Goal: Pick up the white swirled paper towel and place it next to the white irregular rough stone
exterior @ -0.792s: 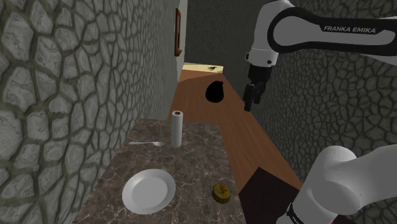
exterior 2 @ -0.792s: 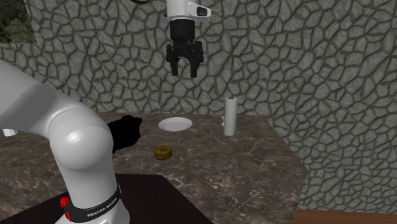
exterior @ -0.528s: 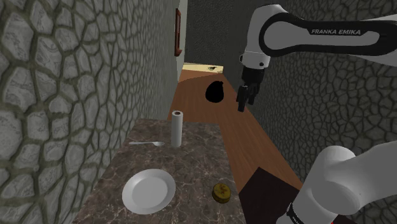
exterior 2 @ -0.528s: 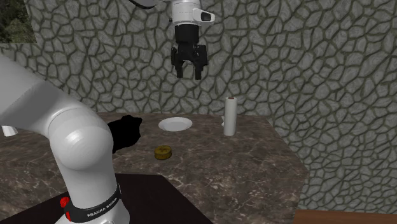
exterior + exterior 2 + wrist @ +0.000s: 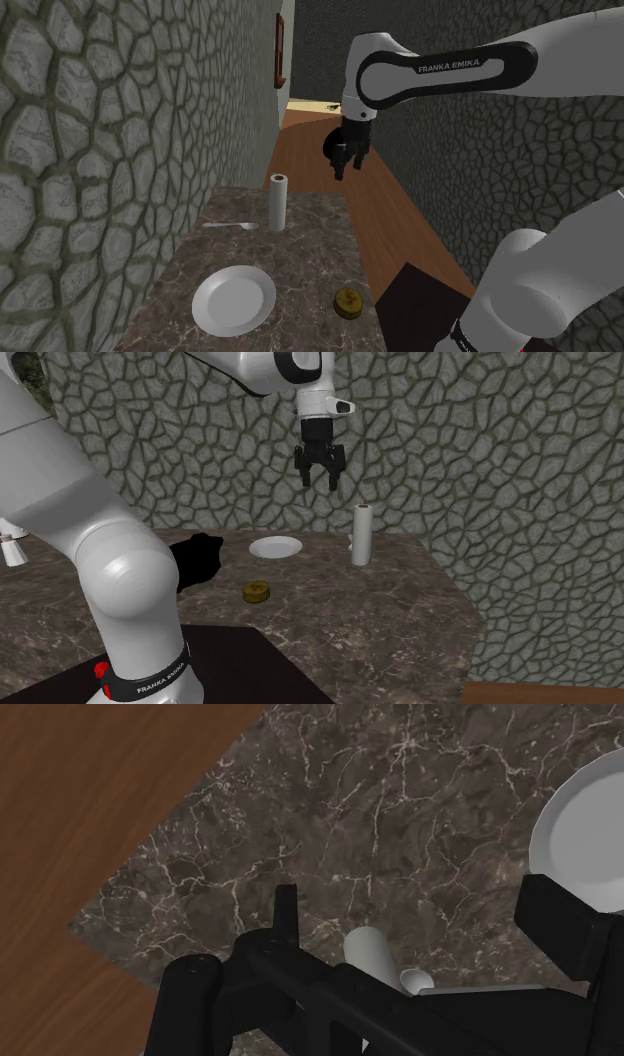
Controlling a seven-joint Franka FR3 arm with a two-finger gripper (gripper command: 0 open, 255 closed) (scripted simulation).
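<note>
Black and two-fingered, the gripper [image 5: 320,481] hangs in the air well above the desk [image 5: 400,614], pointing down, its fingers spread apart with nothing between them.

Going left to right in the second exterior view: a black lumpy shape [image 5: 200,560] sits at the desk's left, partly behind the white arm [image 5: 120,582]. Next comes a small, round, yellowish-brown object [image 5: 256,591], lying low and flat. Behind it, nearer the wall, is a shallow white plate [image 5: 275,547], smooth and round. The gripper hovers above the gap between this plate and the paper towel [image 5: 361,535], a slim white roll standing upright close to the cobbled stone wall [image 5: 480,442].

In the shoulder view the paper towel [image 5: 277,202] stands near the desk's far end, with a pale utensil [image 5: 228,226] lying flat just beside its base on that view's left. The gripper [image 5: 342,168] hangs higher up and to that view's right. The wrist view looks down on the roll's lower part, seen below between the fingers.

The desk is dark marble with pale veins. Its right end is cut at an angle, and beyond it lies a wooden floor [image 5: 540,694]. Bare marble lies in front of the roll and toward that edge, and nothing stands between the gripper and the roll.
</note>
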